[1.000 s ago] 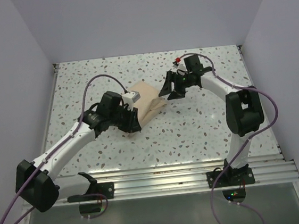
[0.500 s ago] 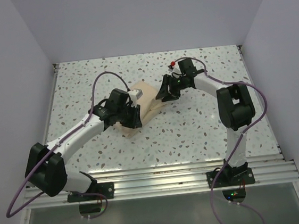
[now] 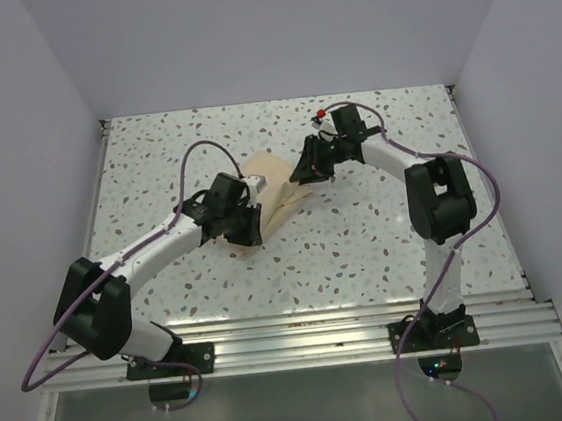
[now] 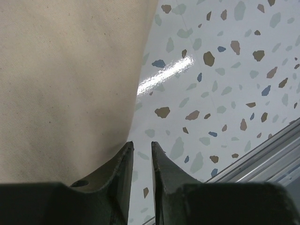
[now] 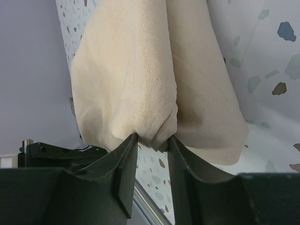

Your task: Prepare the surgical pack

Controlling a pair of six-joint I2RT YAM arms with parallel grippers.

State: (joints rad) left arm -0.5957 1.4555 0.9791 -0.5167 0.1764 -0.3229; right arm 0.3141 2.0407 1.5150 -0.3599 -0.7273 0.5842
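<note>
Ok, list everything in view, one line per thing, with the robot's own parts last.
cloth bundle: one, tan, mid-table, folded and puffy
table: one, white with coloured speckles, under everything
rail: one, silver, along the table's near edge
walls: three, plain white, left, back and right
cables: two, purple, one looping along each arm
left arm: one, white and black, reaching to the bundle's near side
right arm: one, white and black, reaching to the bundle's far side
left tool: one, black, narrowly open beside the cloth's edge
right tool: one, black, pinching a fold of the bundle
</note>
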